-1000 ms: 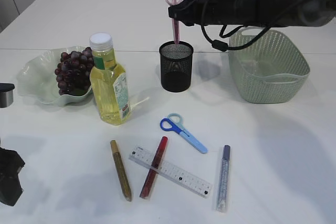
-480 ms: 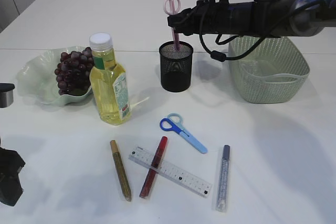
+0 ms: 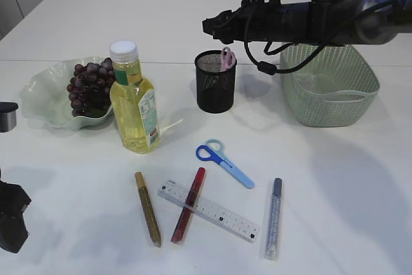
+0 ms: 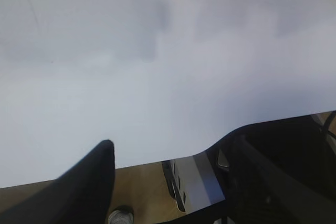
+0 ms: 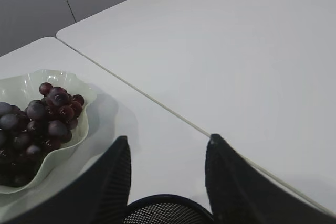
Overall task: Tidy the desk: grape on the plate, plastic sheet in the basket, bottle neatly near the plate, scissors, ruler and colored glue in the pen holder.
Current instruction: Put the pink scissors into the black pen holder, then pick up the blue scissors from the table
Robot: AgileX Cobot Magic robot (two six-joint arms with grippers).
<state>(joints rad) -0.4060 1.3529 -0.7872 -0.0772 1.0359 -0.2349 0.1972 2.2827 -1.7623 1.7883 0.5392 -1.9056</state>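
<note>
Status of tidying: the grape bunch (image 3: 89, 88) lies on the pale green plate (image 3: 38, 98), the bottle (image 3: 134, 101) stands upright just beside that plate, and pink scissors (image 3: 226, 58) sit in the black mesh pen holder (image 3: 215, 82), handles up and leaning toward its right rim. A clear sheet appears to lie inside the green basket (image 3: 328, 82), though it is too faint to confirm. Outstanding — the blue scissors (image 3: 224, 161), the ruler (image 3: 210, 210) and three glue sticks, gold (image 3: 148, 208), red (image 3: 188, 205) and silver-blue (image 3: 273, 218), all flat on the desk (image 3: 347, 210). The ruler's long axis runs from upper left to lower right, with the red stick lying across it; the blue scissors point their blades lower right. The right gripper (image 5: 165, 174) hangs directly above the pen holder with fingers spread and nothing between them. The left gripper (image 4: 168, 182) is parked at the desk edge; only dark finger shapes show, standing apart and empty.
</note>
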